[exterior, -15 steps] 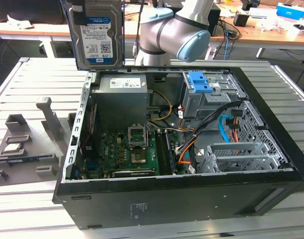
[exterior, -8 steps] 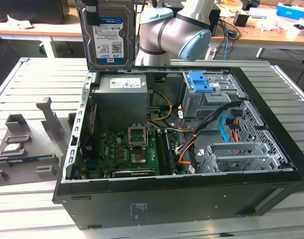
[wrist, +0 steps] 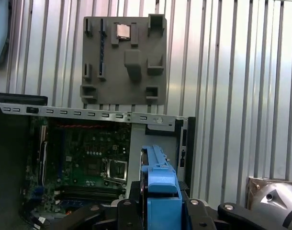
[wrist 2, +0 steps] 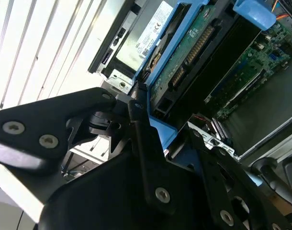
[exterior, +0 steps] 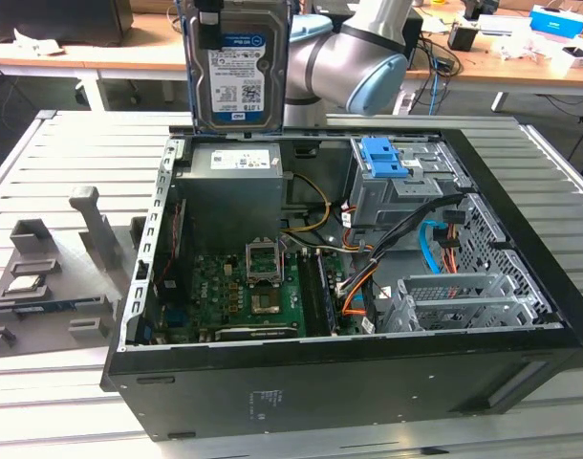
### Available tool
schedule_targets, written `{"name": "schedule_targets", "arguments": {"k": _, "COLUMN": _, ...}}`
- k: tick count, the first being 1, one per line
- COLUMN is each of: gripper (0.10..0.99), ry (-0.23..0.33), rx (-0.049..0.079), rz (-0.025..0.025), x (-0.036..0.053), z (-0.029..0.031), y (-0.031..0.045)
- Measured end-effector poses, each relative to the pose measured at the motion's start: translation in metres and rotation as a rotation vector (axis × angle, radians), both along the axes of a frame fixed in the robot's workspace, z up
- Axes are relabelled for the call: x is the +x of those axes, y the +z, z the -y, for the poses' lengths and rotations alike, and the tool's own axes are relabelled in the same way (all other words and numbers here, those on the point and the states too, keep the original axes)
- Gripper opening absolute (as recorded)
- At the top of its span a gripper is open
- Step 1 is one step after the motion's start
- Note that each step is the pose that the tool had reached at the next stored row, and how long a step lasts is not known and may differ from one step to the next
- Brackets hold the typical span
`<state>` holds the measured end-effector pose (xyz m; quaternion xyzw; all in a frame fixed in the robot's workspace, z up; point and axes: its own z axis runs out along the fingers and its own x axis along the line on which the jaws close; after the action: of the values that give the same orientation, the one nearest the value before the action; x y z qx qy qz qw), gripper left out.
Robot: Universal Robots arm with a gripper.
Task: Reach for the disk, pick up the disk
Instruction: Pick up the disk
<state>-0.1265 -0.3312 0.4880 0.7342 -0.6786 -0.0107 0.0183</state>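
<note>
In the exterior view, at nine o'clock from the open computer case [exterior: 368, 382], a grey tray [exterior: 43, 287] lies on the slatted counter [exterior: 81, 143]. A small chip [exterior: 24, 285] sits in the tray, well apart from the work.

At eleven o'clock from the case's middle, the disk [exterior: 236, 67] hangs upright in the air. Its label faces the camera, and its lower edge is just above the case's far rim and the power supply [exterior: 229, 177]. Round at one o'clock, the blue latch [exterior: 382, 158] sits on the drive cage [exterior: 406, 191].

The claw [wrist: 160, 203] is closed on the disk, with its black fingers [wrist: 132, 194] flanking the blue rail [wrist: 160, 177].

The pick-up looks all but complete. Doing it well calls for a grip square on the rails, so the disk neither tilts nor slips. The lower edge also needs to clear the rim and the cables [exterior: 320, 215] inside.

The exterior view gives the label side and the gap beneath the disk. The second wrist view gives the opposite side: the green circuit board [wrist 2: 194, 52] on the disk's back, framed by the rails. The first wrist view looks along the rail's edge, past the motherboard [wrist: 93, 158] and the case wall, to the tray on the counter beyond
</note>
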Motion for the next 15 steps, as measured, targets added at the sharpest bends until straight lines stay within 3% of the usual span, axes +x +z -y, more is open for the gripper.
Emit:
{"name": "schedule_targets", "arguments": {"k": 4, "gripper": 0.369, "ry": 0.0, "rx": 0.0, "rz": -0.0003, "x": 0.0146, "z": 0.0, "y": 0.0}}
{"name": "schedule_targets", "arguments": {"k": 15, "gripper": 0.369, "ry": 0.0, "rx": 0.0, "rz": -0.0015, "x": 0.0654, "z": 0.0, "y": 0.0}}
